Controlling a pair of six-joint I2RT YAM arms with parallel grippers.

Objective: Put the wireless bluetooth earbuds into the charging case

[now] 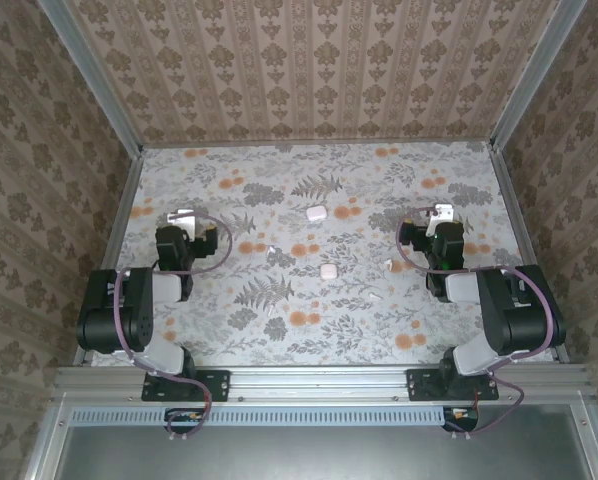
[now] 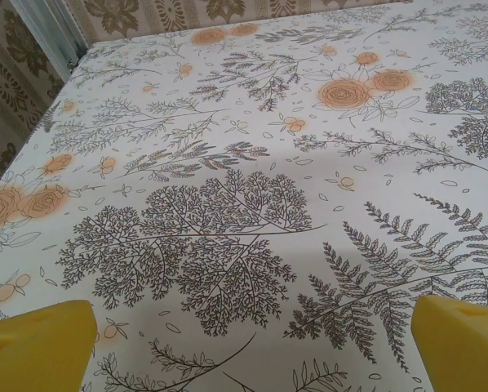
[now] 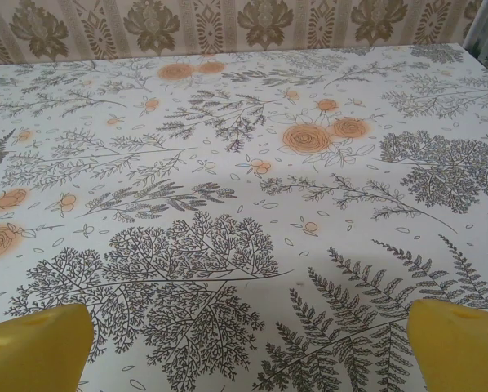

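Two small white rounded-square cases lie mid-table, one farther back [image 1: 316, 212] and one nearer [image 1: 328, 271]. Tiny white earbuds are scattered round them: one [image 1: 276, 255] left of the near case, one [image 1: 388, 266] to its right, one [image 1: 375, 296] closer to the front. My left gripper [image 1: 182, 216] rests at the left side of the table, well apart from them. My right gripper [image 1: 441, 212] sits at the right side. Both are open; in the wrist views the left gripper [image 2: 252, 351] and right gripper [image 3: 248, 351] have bare floral cloth between their yellow fingertips.
The floral tablecloth [image 1: 379, 170] covers the whole table. Patterned walls [image 1: 319, 70] with metal corner posts close off the back and both sides. A metal rail [image 1: 319, 380] runs along the near edge with both arm bases on it.
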